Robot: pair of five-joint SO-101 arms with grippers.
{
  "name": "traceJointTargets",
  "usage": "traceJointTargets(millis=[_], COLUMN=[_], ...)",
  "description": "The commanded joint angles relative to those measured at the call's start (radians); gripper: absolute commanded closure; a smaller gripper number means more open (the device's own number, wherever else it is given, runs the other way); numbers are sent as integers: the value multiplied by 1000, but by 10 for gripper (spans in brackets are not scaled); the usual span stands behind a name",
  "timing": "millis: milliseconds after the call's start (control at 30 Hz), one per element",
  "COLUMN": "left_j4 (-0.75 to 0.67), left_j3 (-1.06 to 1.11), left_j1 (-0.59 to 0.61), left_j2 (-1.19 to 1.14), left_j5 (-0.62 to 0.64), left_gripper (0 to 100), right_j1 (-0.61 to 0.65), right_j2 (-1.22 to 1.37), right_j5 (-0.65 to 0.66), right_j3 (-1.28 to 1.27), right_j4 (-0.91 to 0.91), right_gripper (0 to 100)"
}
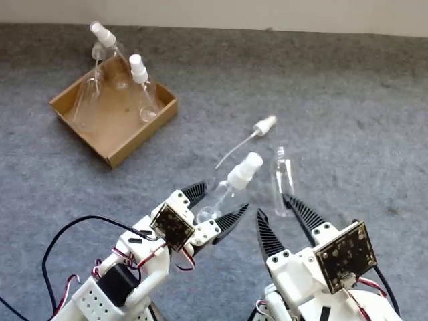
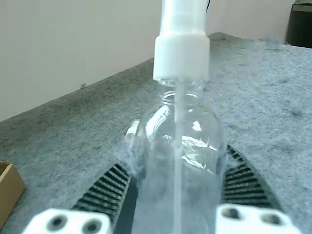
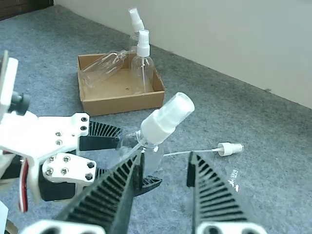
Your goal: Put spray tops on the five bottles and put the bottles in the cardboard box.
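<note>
Grey, fuzzy carpet (image 1: 348,87) covers the table, its nap matted and flecked with lint, and runs back to a plain pale wall (image 1: 267,13).

At the near edge, the left gripper (image 1: 215,204) is clamped on a clear bottle (image 1: 212,202). Its black ribbed fingers press the body below the shoulders from either side. The bottle is tilted away from the arm. It carries a white spray top (image 1: 244,170) with a cylindrical collar, and a thin dip tube shows through the glassy wall.

Just beside it, the right gripper (image 1: 277,221) stands with its serrated, tapering fingers spread and nothing between them. They point at an uncapped bottle (image 1: 283,177), slim and transparent, lying on its side on the carpet.

A little farther out lies a loose spray top (image 1: 264,126), its long fine tube trailing back toward the held bottle.

Well apart, at the far left, sits the cardboard box (image 1: 144,137), shallow, square and brown, turned corner-on to the arms. One clear bottle (image 1: 87,100) leans against its far rim. A capped bottle (image 1: 144,90) stands inside by the right wall. A third bottle (image 1: 107,47), also capped in white, rises at the far corner; whether it stands inside cannot be told.
</note>
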State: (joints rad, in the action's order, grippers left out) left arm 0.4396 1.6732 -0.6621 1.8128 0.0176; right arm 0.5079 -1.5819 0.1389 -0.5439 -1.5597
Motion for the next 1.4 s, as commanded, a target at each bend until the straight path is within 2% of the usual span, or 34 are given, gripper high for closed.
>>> traceJointTargets(millis=[0, 167, 367, 500, 600, 833, 1200, 1367], left_j4=[-60, -117, -181, -184, -193, -387, -402, -402], left_j3=[21, 21, 21, 21, 13, 21, 21, 21], left_j1=[7, 28, 219, 285, 292, 326, 328, 335], left_j2=[16, 16, 16, 16, 16, 16, 16, 16], left_j5=[-6, -11, -5, -5, -5, -5, 3, 176], left_gripper=[902, 902, 902, 902, 902, 902, 902, 902], right_j1=[5, 5, 5, 5, 5, 5, 28, 113], right_j2=[5, 5, 5, 5, 5, 5, 5, 4], right_j5=[9, 9, 9, 9, 3, 3, 2, 3], right_j3=[-42, -174, -254, -292, -392, -633, -739, -837], right_j4=[61, 170, 197, 245, 352, 552, 728, 797], right_gripper=[926, 964, 995, 995, 995, 995, 995, 995])
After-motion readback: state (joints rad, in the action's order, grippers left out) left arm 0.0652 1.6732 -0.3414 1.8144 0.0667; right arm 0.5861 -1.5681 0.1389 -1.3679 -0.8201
